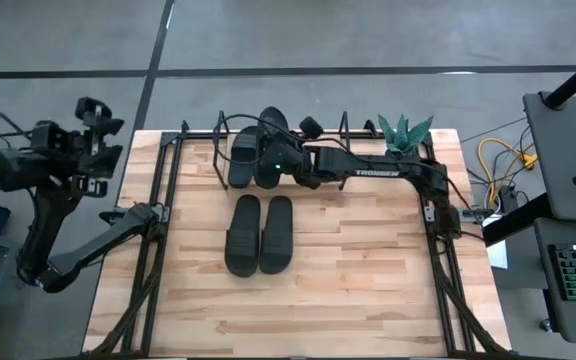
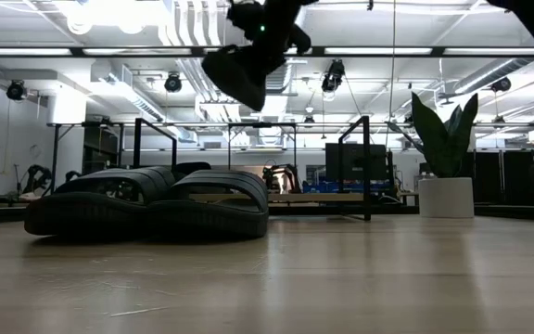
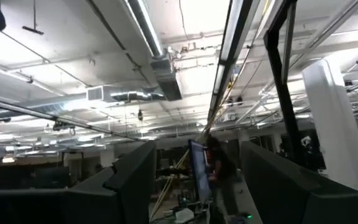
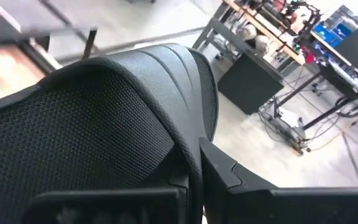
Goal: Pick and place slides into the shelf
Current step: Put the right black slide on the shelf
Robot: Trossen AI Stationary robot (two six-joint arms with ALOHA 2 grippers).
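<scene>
Two black slides (image 1: pixel 243 235) (image 1: pixel 276 235) lie side by side, soles down, on the middle of the tabletop, and show large in the low view (image 2: pixel 146 209). A third slide (image 1: pixel 243 155) rests on the shelf (image 1: pixel 198 160) at the far edge. The fourth slide (image 1: pixel 273 128) hangs in the air over the shelf beside it, with my right gripper (image 1: pixel 286 165) shut on it. In the low view it shows high up (image 2: pixel 244 70). My left gripper (image 1: pixel 93 112) is raised off the table's left side, open and holding nothing. My right gripper pinches the edge of the slide's wide strap (image 4: pixel 191 146) between its two fingers (image 4: pixel 241 180). It reaches in from the table's right side, slanting a little downward. The slide is lifted clear above the shelf and hangs tilted, one end lower (image 2: pixel 225 79).
A potted green plant (image 1: pixel 405 133) stands at the far right corner by the shelf's end frame (image 2: pixel 366 167). Black frame rails run along the table's left and right sides (image 1: pixel 158 250). Bare wood lies near the front edge (image 1: pixel 298 310). Desks and cables stand beyond the right side.
</scene>
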